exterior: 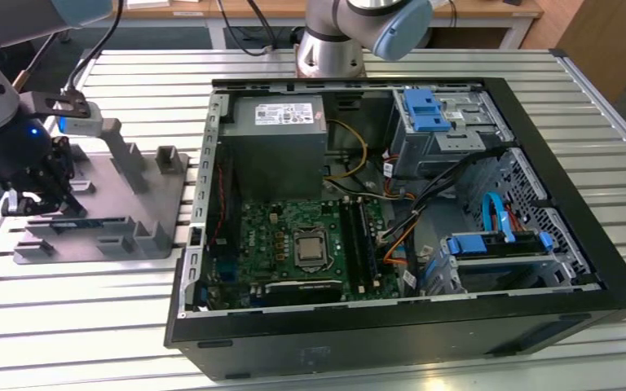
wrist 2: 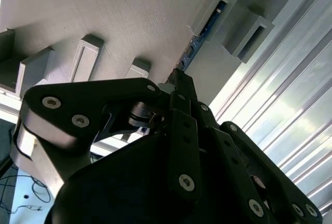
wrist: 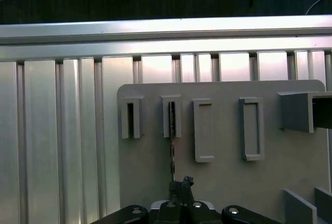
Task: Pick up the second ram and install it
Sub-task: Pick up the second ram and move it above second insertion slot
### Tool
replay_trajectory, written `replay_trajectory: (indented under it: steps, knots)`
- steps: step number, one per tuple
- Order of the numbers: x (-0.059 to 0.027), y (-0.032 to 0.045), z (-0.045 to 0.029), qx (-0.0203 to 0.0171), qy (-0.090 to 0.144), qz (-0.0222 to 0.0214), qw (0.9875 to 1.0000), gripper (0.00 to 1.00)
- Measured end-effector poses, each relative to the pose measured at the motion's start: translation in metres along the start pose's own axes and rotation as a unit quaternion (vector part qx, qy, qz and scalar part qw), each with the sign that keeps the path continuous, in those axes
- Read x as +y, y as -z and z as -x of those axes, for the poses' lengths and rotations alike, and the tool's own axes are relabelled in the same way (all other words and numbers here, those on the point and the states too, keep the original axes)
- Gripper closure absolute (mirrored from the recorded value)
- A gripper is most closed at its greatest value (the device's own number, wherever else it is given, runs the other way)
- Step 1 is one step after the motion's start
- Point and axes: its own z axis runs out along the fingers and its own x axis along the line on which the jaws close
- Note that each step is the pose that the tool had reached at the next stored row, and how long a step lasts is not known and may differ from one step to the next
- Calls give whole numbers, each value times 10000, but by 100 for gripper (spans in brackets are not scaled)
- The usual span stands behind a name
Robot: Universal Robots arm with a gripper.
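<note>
On grey holder [exterior: 117, 208], exterior view's left: second ram [wrist: 171, 154], long axis straight ahead of gripper [wrist: 180, 184], fingers pinching its near end.

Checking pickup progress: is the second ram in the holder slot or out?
In: the second ram stands in a slot of the grey holder, gripper shut on it.

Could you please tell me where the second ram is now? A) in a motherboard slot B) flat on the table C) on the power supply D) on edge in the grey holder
D: the first wrist view shows the second ram on edge in the grey holder, with the gripper at it.
</note>
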Motion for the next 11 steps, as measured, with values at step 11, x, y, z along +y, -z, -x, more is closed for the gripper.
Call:
replay_trajectory:
  steps: [11]
  knots:
    - [0,0,0,-1,4,0,10000,71]
